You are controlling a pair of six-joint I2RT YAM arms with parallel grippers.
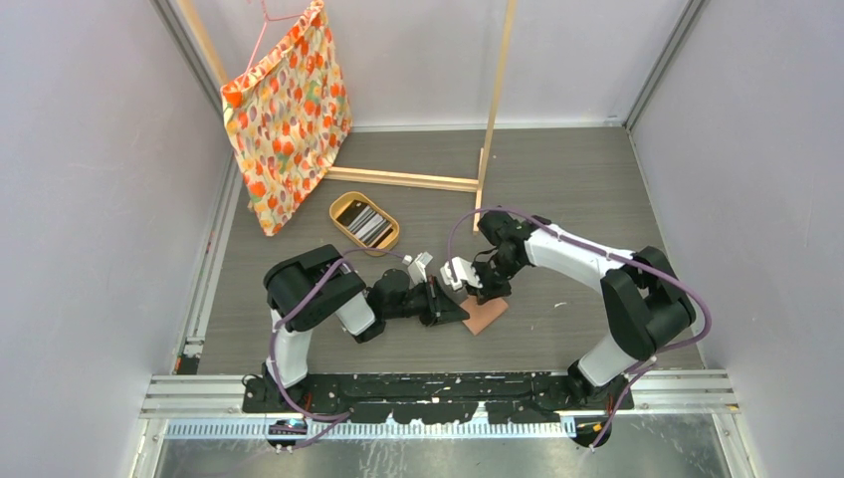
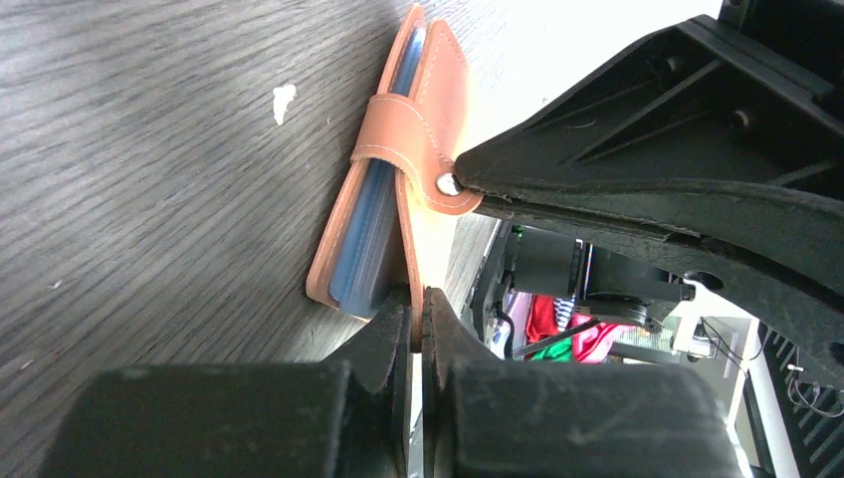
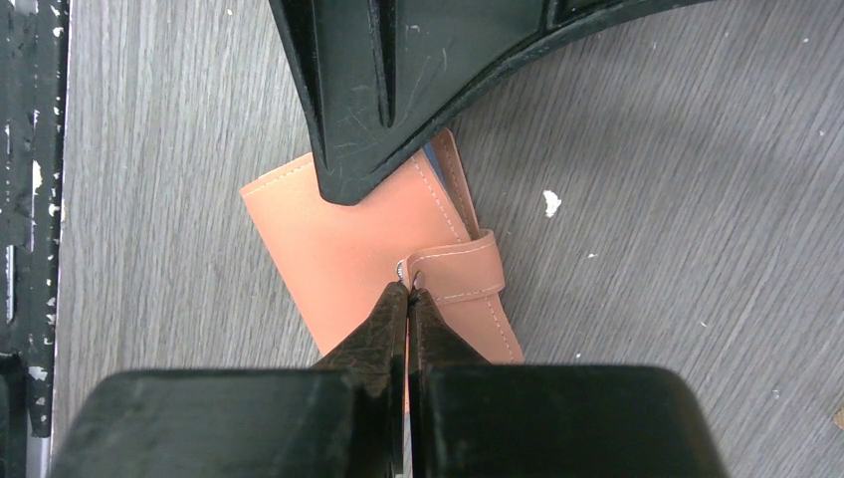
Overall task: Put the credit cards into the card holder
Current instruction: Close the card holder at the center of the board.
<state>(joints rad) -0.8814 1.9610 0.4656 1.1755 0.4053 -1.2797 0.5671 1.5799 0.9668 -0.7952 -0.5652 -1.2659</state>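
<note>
The salmon-brown card holder (image 1: 485, 317) lies folded on the grey table between both arms. Its snap tab (image 3: 460, 271) wraps over the cover. Bluish plastic sleeves (image 2: 360, 234) show edge-on inside the card holder (image 2: 430, 90). My left gripper (image 2: 419, 301) is shut on the thin leather cover at its near edge. My right gripper (image 3: 406, 289) is shut, its tips touching the card holder (image 3: 333, 239) at the tab's metal snap. Whether the tab is pinched does not show. Credit cards (image 1: 370, 225), grey, black and white, lie in a tray further back.
An oval tan tray (image 1: 341, 224) sits behind the left arm. A wooden frame (image 1: 403, 178) stands at the back, with an orange patterned cloth bag (image 1: 287, 115) hanging on its left. Walls close in the table on both sides.
</note>
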